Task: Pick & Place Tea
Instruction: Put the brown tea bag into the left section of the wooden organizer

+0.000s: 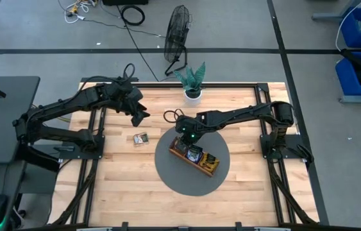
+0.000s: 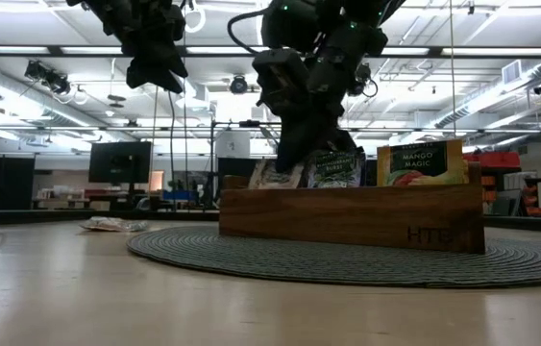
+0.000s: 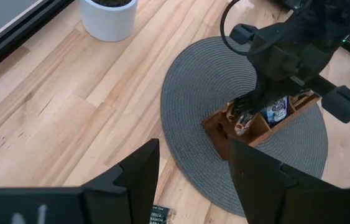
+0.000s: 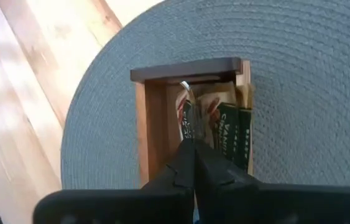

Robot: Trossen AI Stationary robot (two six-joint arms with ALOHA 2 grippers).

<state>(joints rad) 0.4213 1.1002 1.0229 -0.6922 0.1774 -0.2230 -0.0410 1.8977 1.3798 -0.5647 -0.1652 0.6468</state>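
Note:
A long brown wooden tray (image 1: pixel 196 156) lies on the round grey mat (image 1: pixel 167 173); tea sachets stand in its compartments, among them a yellow-orange one (image 2: pixel 422 161) and a dark one (image 2: pixel 337 169). My right gripper (image 4: pixel 193 146) is shut on a pale tea sachet (image 4: pixel 186 112) and reaches into the tray's end compartment (image 4: pixel 156 118) on the side toward the table's left. One loose sachet lies flat on the wood left of the mat. My left gripper (image 1: pixel 138 117) hangs open above the table, above and a little beyond it, holding nothing. My right gripper pinches the pale sachet between its two shut fingers, at the sachet's upper edge (image 4: pixel 190 138). The fingers come slanting down from above. The sachet stands on edge inside the end compartment, beside other sachets (image 4: pixel 227 134); whether its lower end rests on the tray's floor is hidden.
A small white pot with a green plant (image 1: pixel 193 90) stands at the table's far edge, behind the mat. Black frame rails (image 1: pixel 90 147) run along the table's left and right sides. Bare wood lies toward the near edge (image 1: pixel 129 192).

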